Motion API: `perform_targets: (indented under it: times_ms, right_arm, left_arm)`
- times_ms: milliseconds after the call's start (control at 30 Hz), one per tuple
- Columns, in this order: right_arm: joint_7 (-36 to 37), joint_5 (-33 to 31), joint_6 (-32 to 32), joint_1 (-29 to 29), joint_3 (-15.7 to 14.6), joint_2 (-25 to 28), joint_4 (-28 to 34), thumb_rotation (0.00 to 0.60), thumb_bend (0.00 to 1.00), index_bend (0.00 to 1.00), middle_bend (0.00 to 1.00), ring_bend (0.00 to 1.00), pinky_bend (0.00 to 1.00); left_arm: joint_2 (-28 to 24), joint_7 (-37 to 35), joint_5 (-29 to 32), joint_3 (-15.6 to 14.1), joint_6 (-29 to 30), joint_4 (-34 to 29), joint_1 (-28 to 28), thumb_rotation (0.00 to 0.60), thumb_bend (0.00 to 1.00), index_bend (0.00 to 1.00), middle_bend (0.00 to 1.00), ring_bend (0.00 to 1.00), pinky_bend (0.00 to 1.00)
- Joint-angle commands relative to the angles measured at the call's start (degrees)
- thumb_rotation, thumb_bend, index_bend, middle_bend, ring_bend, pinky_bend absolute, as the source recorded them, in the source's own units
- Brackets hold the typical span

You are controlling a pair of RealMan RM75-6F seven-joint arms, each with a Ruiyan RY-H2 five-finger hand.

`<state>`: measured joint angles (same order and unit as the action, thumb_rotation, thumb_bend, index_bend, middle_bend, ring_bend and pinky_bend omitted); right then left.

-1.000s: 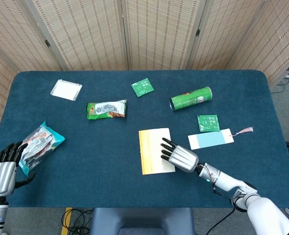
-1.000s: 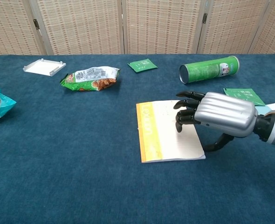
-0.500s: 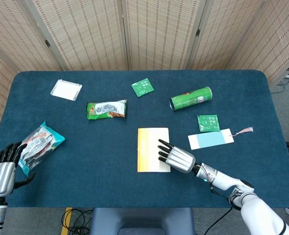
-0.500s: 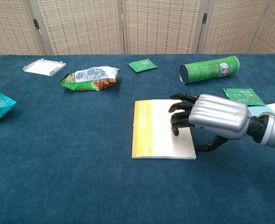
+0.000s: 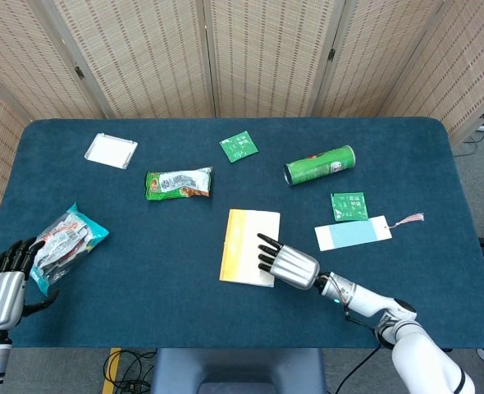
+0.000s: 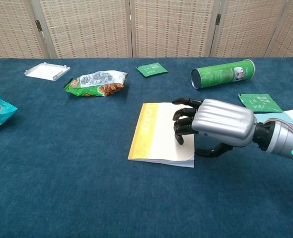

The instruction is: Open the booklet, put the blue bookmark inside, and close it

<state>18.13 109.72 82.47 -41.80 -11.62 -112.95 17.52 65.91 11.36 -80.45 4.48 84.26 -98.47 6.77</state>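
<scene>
- Since a second ago the booklet [image 5: 249, 258] has slid left and turned on the table [image 5: 143, 246], its yellow spine edge now angled toward the robot's left, pushed along under the right hand [image 5: 285, 263].
- The right hand lies palm down on the booklet's right part, fingertips [image 6: 180, 130] pressing on the white cover; it grasps nothing, and the cover's near edge is just starting to lift.
- The booklet is just starting to open, near the table's middle; the blue bookmark [image 5: 353, 233] lies well apart to its right, just below a green packet [image 5: 349, 205], its tassel pointing away.
- The left hand [image 5: 6, 283] is held up over the table's near left edge, beside a snack bag [image 5: 64, 238], fingers loosely curled with nothing in them; whether it touches the bag I cannot tell.
- To open the cover well, I judge the fingertips should catch the free edge opposite the spine rather than press flat, since pressing also drags the booklet across the cloth.
- Steadying the spine side with the other hand would likely stop further sliding.
</scene>
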Motion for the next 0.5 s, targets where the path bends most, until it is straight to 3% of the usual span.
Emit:
perform_targets:
  times_ms: [33,500]
  right_arm:
    - [0.23,-0.20,0.30,-0.41,-0.02,-0.51,-0.60,0.600,0.30,0.46,0.39,0.24,0.09]
    - [0.98,-1.09,0.76,-3.23,0.06,-2.31,-2.95,0.600,0.45,0.51,0.42,0.26,0.09]
  left_arm:
    - [-0.06,-0.17,0.04,0.07,0.02,0.03,0.00,0.600,0.24,0.15,0.11,0.09,0.16]
    - [-1.04,-1.67,-0.13,0.43,0.42,-0.48,-0.13,0.600,0.24,0.15,0.11,0.09,0.16]
